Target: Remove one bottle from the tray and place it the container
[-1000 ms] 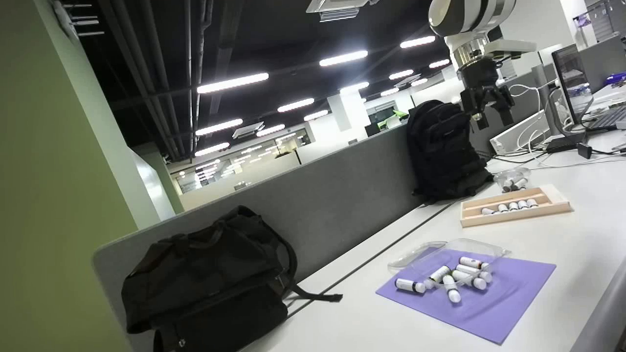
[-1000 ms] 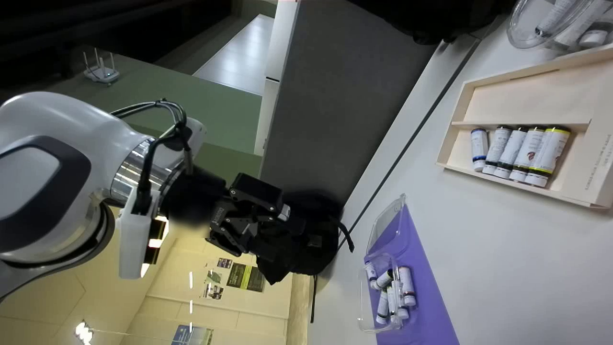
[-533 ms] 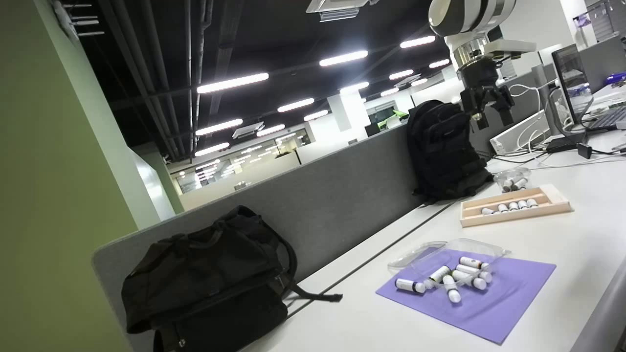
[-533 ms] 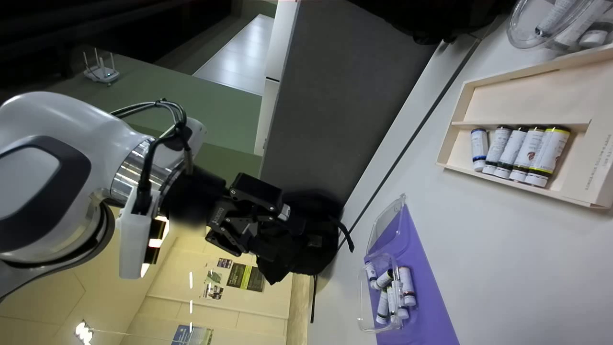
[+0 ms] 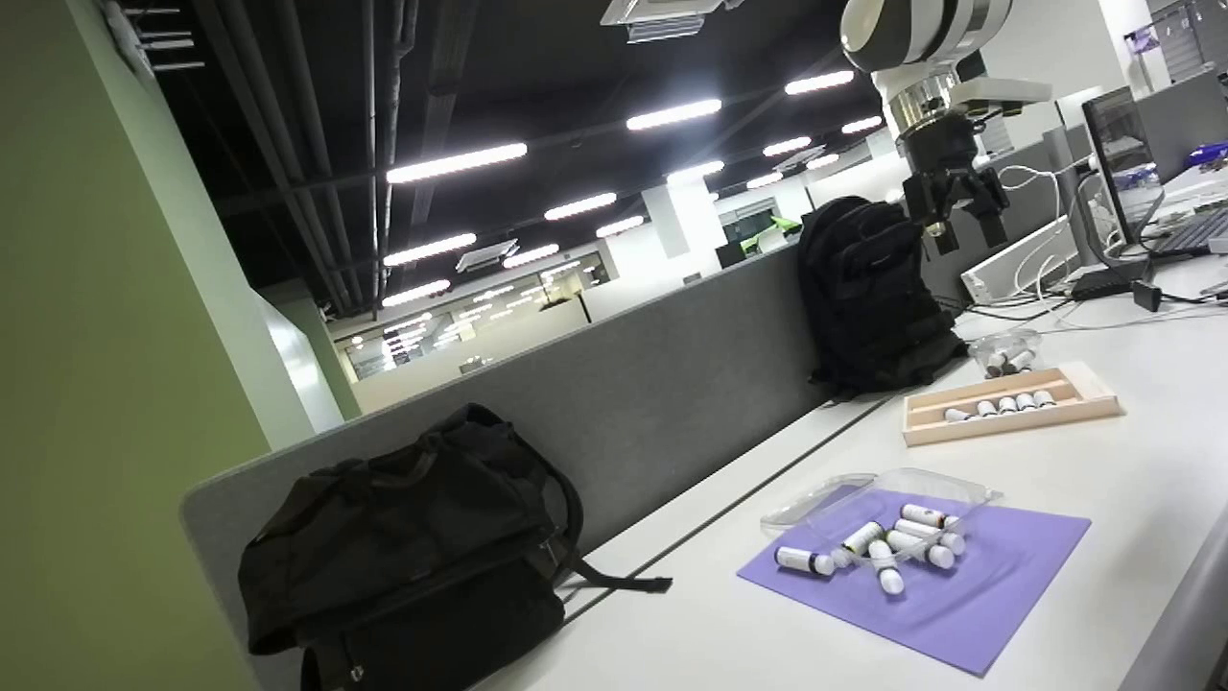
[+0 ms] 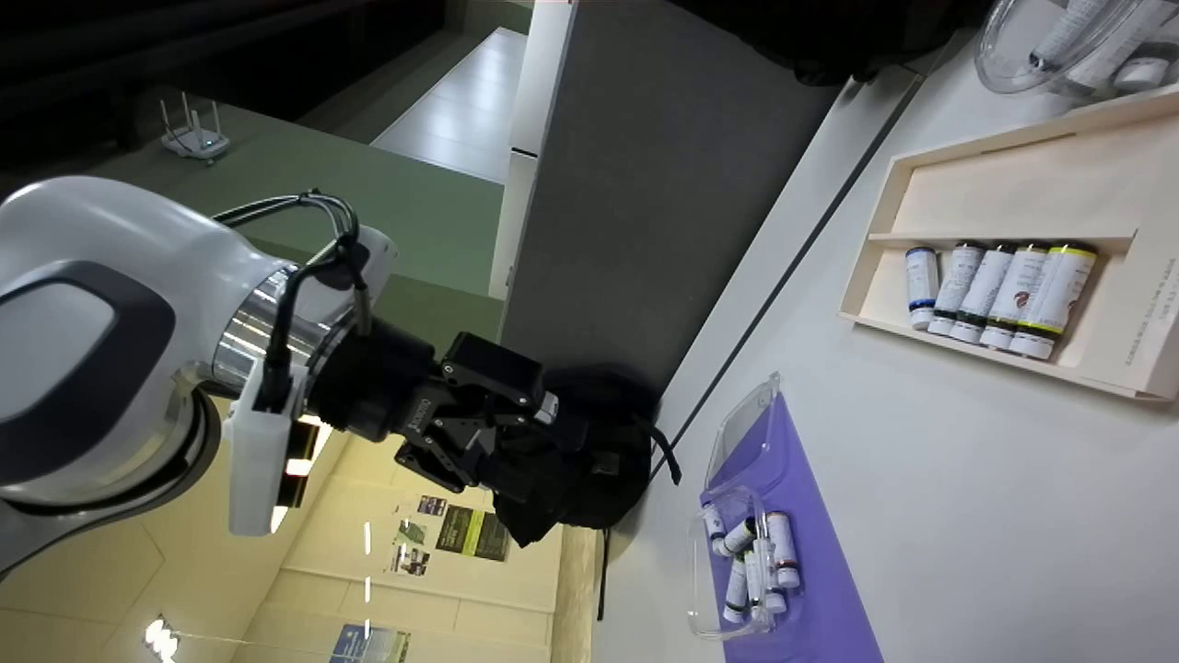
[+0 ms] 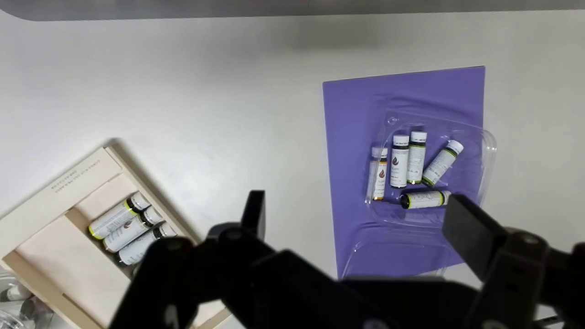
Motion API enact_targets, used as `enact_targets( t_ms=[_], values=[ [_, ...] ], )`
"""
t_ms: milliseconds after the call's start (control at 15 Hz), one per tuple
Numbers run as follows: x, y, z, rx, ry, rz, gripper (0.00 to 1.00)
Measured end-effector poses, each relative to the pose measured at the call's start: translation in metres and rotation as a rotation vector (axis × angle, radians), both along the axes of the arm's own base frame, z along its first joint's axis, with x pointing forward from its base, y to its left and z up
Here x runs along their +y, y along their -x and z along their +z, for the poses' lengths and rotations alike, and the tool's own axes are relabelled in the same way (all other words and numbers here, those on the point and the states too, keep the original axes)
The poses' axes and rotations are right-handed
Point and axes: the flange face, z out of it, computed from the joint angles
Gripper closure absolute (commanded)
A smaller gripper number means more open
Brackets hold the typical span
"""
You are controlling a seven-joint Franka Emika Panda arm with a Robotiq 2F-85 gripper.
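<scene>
The light-wood tray (image 5: 1017, 429) stands on the white table. It also shows in an exterior view (image 6: 1004, 189) and in the wrist view (image 7: 73, 262). Several white-labelled bottles (image 6: 1050, 290) lie side by side in one compartment; the gripper partly hides them in the wrist view. The purple square mat (image 5: 1022, 557) lies flat on the table, and a clear plastic clamshell (image 7: 487, 160) with several bottles rests on it. My gripper (image 7: 358, 217) is open and empty, high above the table, touching nothing. It shows in both exterior views (image 5: 969, 236) (image 6: 536, 458).
A clear plastic box (image 6: 1022, 74) with bottles stands beside the tray. A grey divider (image 5: 691, 350) runs along the table, with black backpacks (image 5: 868, 297) (image 5: 413, 547) against it. Cables and a laptop (image 5: 1118, 163) are at the far end. A grey edge strip (image 7: 292, 9) borders the table.
</scene>
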Motion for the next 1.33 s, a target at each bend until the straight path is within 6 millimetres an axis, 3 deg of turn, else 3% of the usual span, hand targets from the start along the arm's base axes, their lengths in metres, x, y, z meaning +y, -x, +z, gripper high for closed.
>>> enact_targets(
  t_ms=[400, 800, 1000, 1333],
  values=[
    [0.0, -0.011, -0.004, -0.055, 0.029, 0.0, 0.0],
    [-0.002, -0.054, -0.048, -0.171, 0.155, 0.015, 0.0],
    [-0.028, -0.078, -0.064, -0.225, 0.217, -0.081, 0.0],
    [-0.103, -0.106, -0.057, -0.258, 0.221, -0.31, 0.0]
  ],
)
